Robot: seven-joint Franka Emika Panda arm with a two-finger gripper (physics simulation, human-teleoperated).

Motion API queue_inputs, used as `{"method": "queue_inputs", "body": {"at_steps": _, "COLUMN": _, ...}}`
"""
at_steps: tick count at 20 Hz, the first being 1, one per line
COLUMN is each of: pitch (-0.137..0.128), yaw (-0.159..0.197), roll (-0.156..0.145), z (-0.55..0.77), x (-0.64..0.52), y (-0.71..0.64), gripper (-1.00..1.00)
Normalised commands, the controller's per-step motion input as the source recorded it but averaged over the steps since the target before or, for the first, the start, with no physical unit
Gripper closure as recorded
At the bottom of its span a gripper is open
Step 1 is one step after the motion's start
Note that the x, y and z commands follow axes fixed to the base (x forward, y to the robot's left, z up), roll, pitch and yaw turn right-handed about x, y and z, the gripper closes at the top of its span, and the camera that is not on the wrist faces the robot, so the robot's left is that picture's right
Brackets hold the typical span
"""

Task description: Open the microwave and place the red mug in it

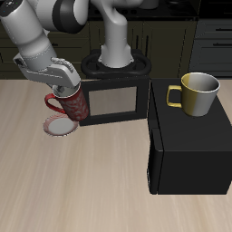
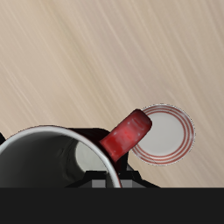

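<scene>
1. Counter (image 1: 91, 181): pale wood-grain surface carrying every item below.

2. Microwave (image 1: 186, 149): large black box, the landmark for this list. Its door (image 1: 113, 101) stands swung open, window panel facing the camera, so the opening step reads as done. The cavity is not visible from the exterior view.

3. Yellow mug (image 1: 198, 94): upright on top of the microwave, handle turned toward the open door. Not part of the task.

4. Red mug (image 1: 72, 101): dark red, speckled, lifted clear of the counter just outside the open door's free edge, on the side away from the microwave body. It hangs tilted. The wrist view shows its pale rim and interior close to the camera, with the red loop handle (image 2: 127, 136) projecting outward.

5. End effector (image 1: 60, 80): closed onto the red mug at its rim, fingers narrow and bearing the mug's weight; exact finger contact is hidden by the arm.

6. Small plate (image 1: 60, 127): white with red rings, lying on the counter off to the handle side of the lifted mug, bare.

Step in hand, by judgement: carrying the mug toward the microwave. The next move calls for travelling around the open door, keeping clear of its edge, then lowering the mug into the cavity before releasing.
</scene>
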Motion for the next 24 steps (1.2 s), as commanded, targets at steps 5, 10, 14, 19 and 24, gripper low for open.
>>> {"method": "queue_inputs", "body": {"at_steps": 5, "pitch": 0.000, "yaw": -0.132, "roll": 0.069, "z": -0.10, "x": 0.10, "y": -0.05, "gripper": 1.00}}
{"method": "queue_inputs", "body": {"at_steps": 10, "pitch": -0.003, "yaw": -0.087, "roll": 0.021, "z": -0.07, "x": 0.03, "y": -0.07, "gripper": 1.00}}
{"method": "queue_inputs", "body": {"at_steps": 14, "pitch": -0.027, "yaw": -0.072, "roll": 0.025, "z": 0.00, "x": -0.09, "y": -0.02, "gripper": 1.00}}
{"method": "queue_inputs", "body": {"at_steps": 19, "pitch": 0.009, "yaw": -0.030, "roll": -0.003, "z": -0.13, "x": -0.11, "y": 0.06, "gripper": 1.00}}
{"method": "queue_inputs", "body": {"at_steps": 24, "pitch": 0.035, "yaw": 0.013, "roll": -0.013, "z": -0.22, "x": -0.10, "y": 0.02, "gripper": 1.00}}
